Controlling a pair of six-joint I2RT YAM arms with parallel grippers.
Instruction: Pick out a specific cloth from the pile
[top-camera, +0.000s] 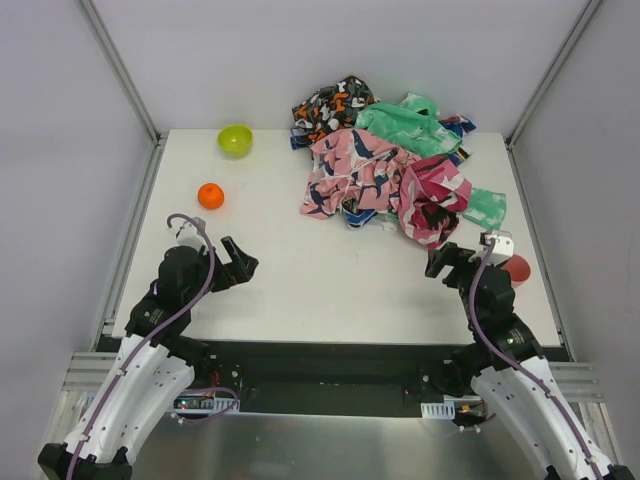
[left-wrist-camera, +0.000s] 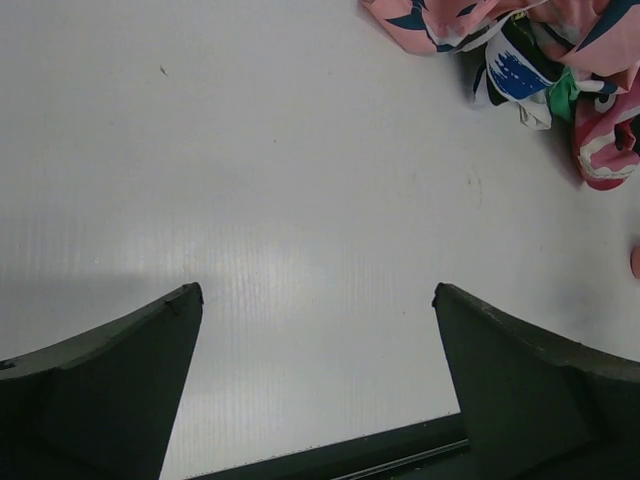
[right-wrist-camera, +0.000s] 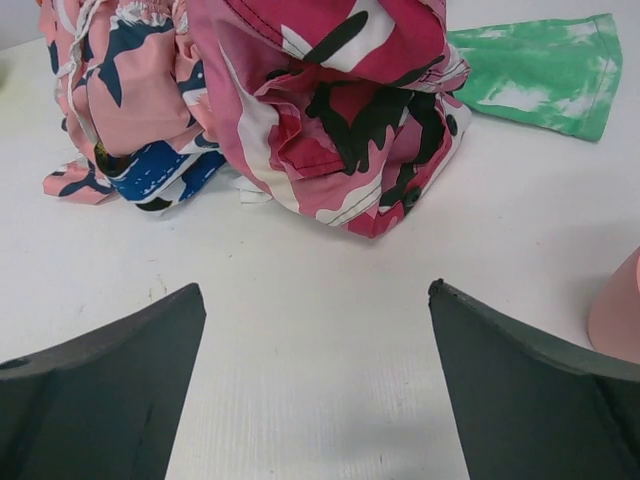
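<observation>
Nearest me, my left gripper (top-camera: 236, 262) and right gripper (top-camera: 446, 262) hover over the table, both spread wide and holding nothing. Just beyond the right one lies the pile (top-camera: 385, 170). The cloth (right-wrist-camera: 252, 190) shows only as a white scrap under the pile's near edge.

I log these colours on my feeds.
- Heap of soft patterned cloths (top-camera: 385, 165): many-coloured.
- Black fabric cloth (top-camera: 333, 105): orange and white shapes.
- Mint-green fabric cloth (top-camera: 405, 125): paler mottled patches.
- Pink fabric cloth (top-camera: 350, 165): navy whale print with white bellies.
- Magenta fabric cloth (top-camera: 432, 200): camouflage of pink, white and black blotches.
- Blue fabric strip (right-wrist-camera: 165, 170): white dashes, black-and-white edge.
- Small round bowl (top-camera: 235, 140): lime green, plain.
- Small smooth ball (top-camera: 210, 195): orange, plain.
- Small cup (top-camera: 517, 268): red-pink.
- Flat table top (top-camera: 300, 270): white, plain.
</observation>
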